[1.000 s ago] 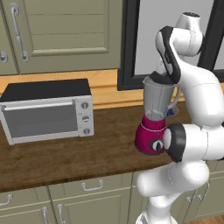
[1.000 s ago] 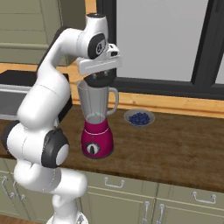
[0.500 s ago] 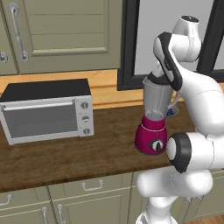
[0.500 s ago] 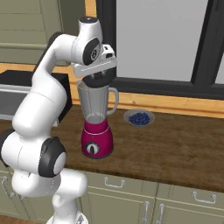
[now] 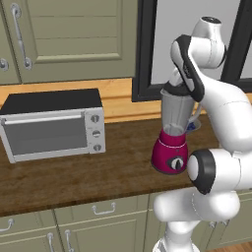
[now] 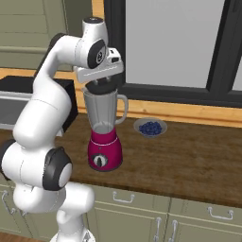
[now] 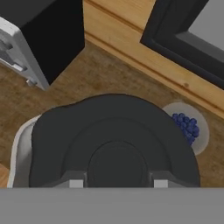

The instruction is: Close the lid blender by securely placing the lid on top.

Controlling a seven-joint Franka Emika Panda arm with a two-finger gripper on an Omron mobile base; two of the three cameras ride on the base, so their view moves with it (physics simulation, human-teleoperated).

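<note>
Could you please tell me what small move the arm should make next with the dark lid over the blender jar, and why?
Probably a short, straight press down, then release. The hand holds the dark round lid at the rim of the tall clear jar on the magenta-based blender. In the hand view, a sliver of pale jar rim shows left of the lid, so whether it is fully seated cannot be told.

Matt dark lid (image 7: 113, 135) on a clear glossy blender (image 6: 103, 132) (wood-grain counter (image 6: 189, 151) beneath).

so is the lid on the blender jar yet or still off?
On or nearly on: the lid sits at the rim of the blender jar, gripper above it. Whether it is fully seated, cannot tell.
</note>
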